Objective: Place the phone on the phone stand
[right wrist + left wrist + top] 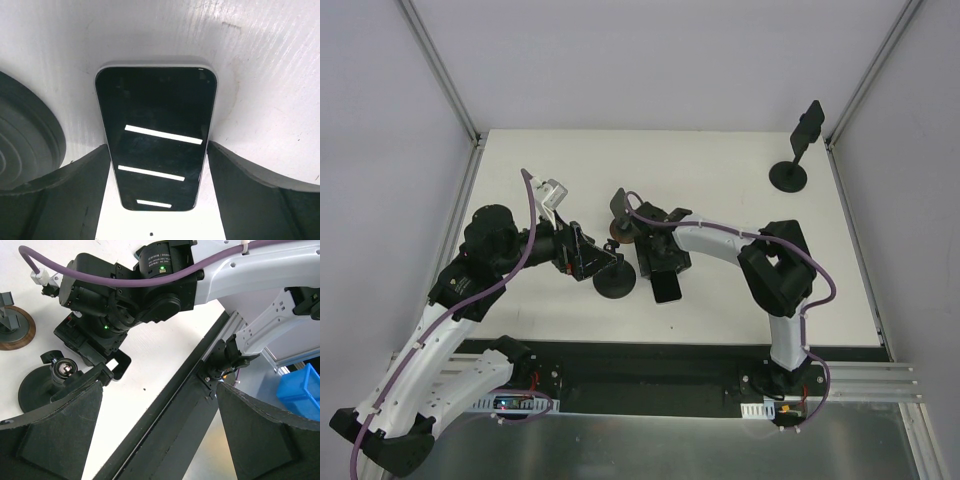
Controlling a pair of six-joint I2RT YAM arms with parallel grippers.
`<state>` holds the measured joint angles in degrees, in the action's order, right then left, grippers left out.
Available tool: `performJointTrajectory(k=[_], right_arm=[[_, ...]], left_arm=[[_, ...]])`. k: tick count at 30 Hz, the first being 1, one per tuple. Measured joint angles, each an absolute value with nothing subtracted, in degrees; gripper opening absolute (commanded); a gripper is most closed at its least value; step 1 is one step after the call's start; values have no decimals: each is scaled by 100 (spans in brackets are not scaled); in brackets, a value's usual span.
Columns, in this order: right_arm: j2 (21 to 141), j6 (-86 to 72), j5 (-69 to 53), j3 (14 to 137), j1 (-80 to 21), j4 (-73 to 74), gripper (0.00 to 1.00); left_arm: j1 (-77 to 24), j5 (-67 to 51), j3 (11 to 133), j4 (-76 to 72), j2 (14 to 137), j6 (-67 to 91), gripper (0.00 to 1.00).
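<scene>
Phone (156,137): flat on the table (720,180), screen up, just right of a black stand base (613,283).
Right gripper (157,150): jaws wide, one finger along each long edge of the phone. Thin slivers of table show between, so nothing is held.
Left gripper (160,390): spread wide and empty, high above the table.
Other stands: brown-footed stand (12,327) just behind the grippers; tall stand (788,178) upright, well apart in the far right corner.
</scene>
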<state>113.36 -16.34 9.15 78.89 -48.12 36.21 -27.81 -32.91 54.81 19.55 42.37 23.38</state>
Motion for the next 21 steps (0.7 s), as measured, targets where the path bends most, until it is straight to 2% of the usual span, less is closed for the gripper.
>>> performJointTrajectory(k=[1, 7, 8, 11, 13, 14, 17, 21], right_arm=[[11334, -1629, 906, 7887, -4799, 3623, 78], [11325, -1614, 899, 7865, -4757, 3627, 59], [11321, -1608, 893, 7863, -4753, 3623, 49], [11299, -1603, 899, 7835, -4753, 3592, 32], [11233, -1603, 923, 7745, -4757, 3503, 27], [11190, -1605, 947, 7682, -4759, 3439, 21], [11083, -1603, 1009, 7533, -4775, 3277, 11], [10901, -1603, 1105, 7279, -4772, 3059, 3]], left_arm=[[-2781, -3291, 5481, 1955, 4237, 2335, 94], [-2781, -3293, 5481, 1955, 4237, 2335, 94], [-2781, -3293, 5481, 1955, 4237, 2335, 94], [-2781, -3293, 5481, 1955, 4237, 2335, 95], [-2781, -3295, 5481, 1955, 4241, 2335, 94], [-2781, -3297, 5481, 1955, 4248, 2338, 94], [-2781, -3297, 5481, 1955, 4296, 2338, 94], [-2781, -3297, 5481, 1957, 4397, 2338, 94]])
